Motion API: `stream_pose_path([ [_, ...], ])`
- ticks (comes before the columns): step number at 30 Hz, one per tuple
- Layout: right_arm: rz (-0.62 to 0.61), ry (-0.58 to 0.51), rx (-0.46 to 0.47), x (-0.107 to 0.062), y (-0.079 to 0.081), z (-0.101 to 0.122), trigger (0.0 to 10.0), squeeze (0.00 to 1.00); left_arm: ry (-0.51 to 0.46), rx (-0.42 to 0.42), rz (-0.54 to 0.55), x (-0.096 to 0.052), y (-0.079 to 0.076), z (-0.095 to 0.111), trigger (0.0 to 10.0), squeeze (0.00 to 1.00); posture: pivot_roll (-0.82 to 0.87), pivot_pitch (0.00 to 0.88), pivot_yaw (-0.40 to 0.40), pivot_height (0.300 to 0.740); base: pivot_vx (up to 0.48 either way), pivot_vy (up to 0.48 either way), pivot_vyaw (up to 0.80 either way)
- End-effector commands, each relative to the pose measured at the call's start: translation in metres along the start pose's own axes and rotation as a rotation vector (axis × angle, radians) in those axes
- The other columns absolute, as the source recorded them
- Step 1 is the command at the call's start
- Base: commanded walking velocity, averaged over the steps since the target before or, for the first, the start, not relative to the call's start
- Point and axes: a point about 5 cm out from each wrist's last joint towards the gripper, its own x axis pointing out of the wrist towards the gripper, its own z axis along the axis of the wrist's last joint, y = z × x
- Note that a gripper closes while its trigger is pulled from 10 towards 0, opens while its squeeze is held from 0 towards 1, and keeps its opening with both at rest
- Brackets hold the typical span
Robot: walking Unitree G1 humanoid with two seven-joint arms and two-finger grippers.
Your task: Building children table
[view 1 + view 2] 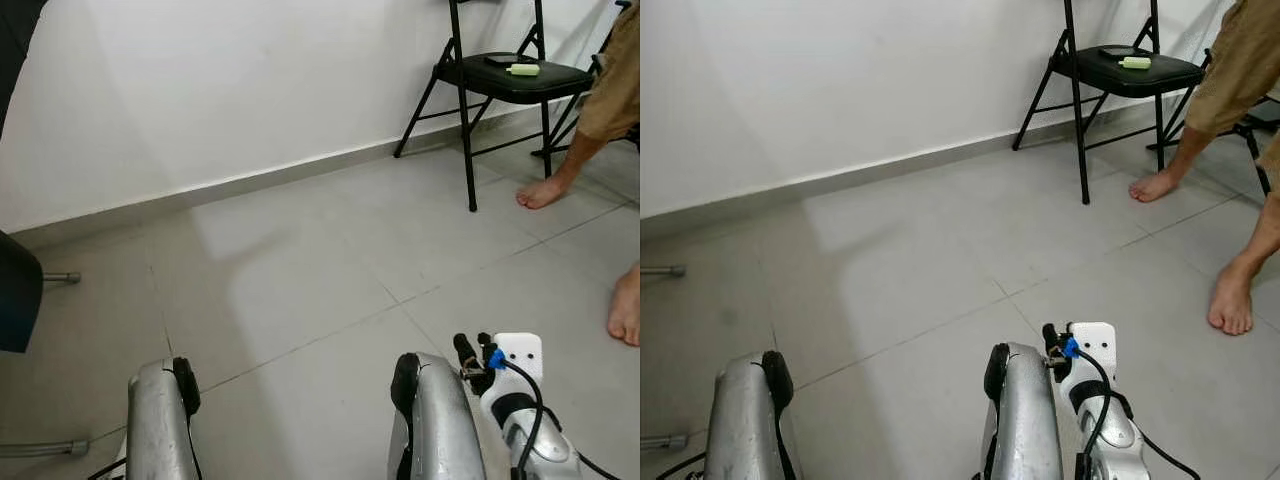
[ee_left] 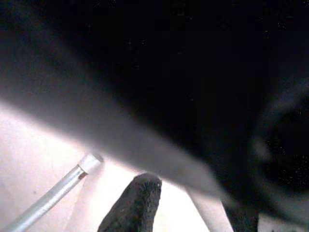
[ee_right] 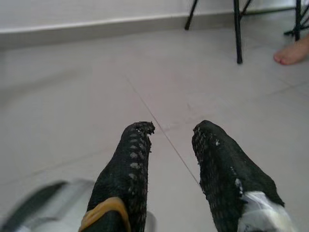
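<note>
Bare floor (image 1: pixel 330 260) lies ahead of my arms up to the wall (image 1: pixel 220 90). On my right stand a chair (image 1: pixel 500 75) and a person's feet (image 1: pixel 1232 300).

The right gripper (image 3: pixel 171 128) has its two black fingers apart over the grey floor (image 3: pixel 72 96). A bare foot (image 3: pixel 293 52) is near chair legs (image 3: pixel 237 31).

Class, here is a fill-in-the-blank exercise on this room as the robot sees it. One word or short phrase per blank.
1. The folding chair by the wall is coloured ____.
2. The small object lying on the chair's seat is light ____.
3. The person's feet on the tiled floor are ____, without shoes.
4. The right gripper has its two fingers ____, with nothing between them.

Missing words: black; green; bare; apart
</note>
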Motion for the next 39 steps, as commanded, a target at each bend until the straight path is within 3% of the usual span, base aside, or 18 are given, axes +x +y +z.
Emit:
stream_pose_path([
  [1,0.001,0.008,-0.006,-0.0003,0.0024,0.0,10.0,0.0,0.028,0.018,0.091,-0.0077,0.0406,-0.0158,10.0,0.0,0.15,0.0,0.0,0.32,0.0,0.0,0.0],
  [24,0.004,0.015,0.004,-0.0011,0.0046,-0.0014,10.0,0.0,0.036,0.011,0.101,-0.0083,0.0431,-0.0212,10.0,0.0,0.16,0.0,0.0,0.415,0.0,0.0,0.0],
  [25,0.004,0.014,0.005,-0.001,0.0044,-0.0013,10.0,0.0,0.038,0.01,0.1,-0.0082,0.0424,-0.0217,10.0,0.0,0.16,0.326,0.121,0.425,0.0,0.0,0.0],
  [39,0.0,0.01,0.01,-0.0002,0.0043,-0.0006,10.0,0.0,0.042,0.005,0.108,-0.0066,0.0429,-0.0221,10.0,0.0,0.16,0.319,0.119,0.485,0.0,0.0,0.0],
])
